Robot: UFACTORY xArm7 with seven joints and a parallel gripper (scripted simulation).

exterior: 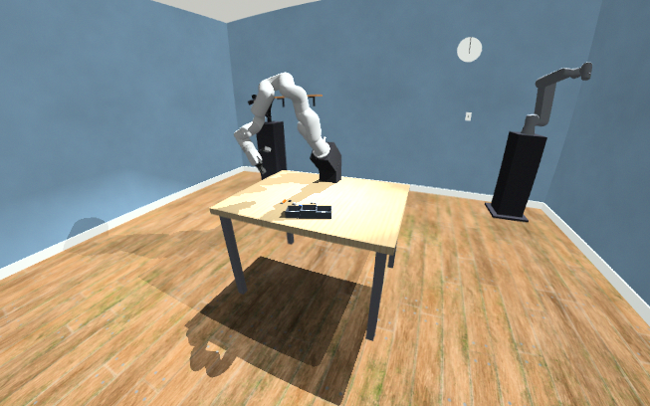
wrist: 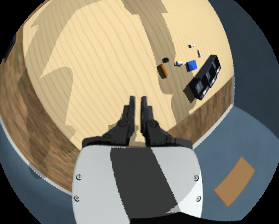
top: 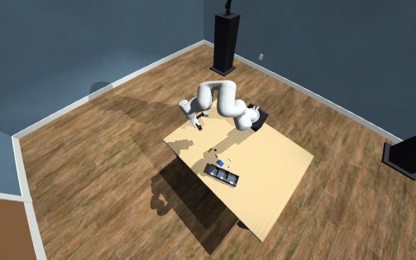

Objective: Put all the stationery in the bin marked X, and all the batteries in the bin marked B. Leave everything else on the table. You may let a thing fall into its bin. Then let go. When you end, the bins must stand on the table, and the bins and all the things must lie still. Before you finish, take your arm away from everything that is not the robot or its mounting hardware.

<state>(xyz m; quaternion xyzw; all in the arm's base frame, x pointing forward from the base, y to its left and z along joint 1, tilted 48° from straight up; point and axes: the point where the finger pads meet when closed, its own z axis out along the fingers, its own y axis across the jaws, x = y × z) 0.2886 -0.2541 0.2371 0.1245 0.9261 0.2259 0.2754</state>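
Observation:
My gripper [top: 200, 129] [exterior: 263, 171] [wrist: 137, 104] is slightly open with nothing between its fingers, high above the table's far left part, away from the small things. An orange piece [top: 211, 150] [exterior: 284, 201] [wrist: 163, 71] lies on the table beside a small black thing [top: 215, 150] [wrist: 165, 60]. A small grey-white thing [top: 216, 155] [wrist: 178, 63] lies between them and a blue block [top: 220, 162] [wrist: 191, 65]. Two small white things [top: 229, 159] [wrist: 191, 46] lie near the blue block. Dark bins [top: 221, 180] [exterior: 310, 215] stand in a row of three; their letters cannot be read.
The wooden table [top: 267, 167] [exterior: 362, 201] [wrist: 100, 65] carries the arm's black base [exterior: 333, 163] at its back edge. The bins stand near the table's front edge. Black pedestals [top: 225, 41] [exterior: 519, 173] stand off the table.

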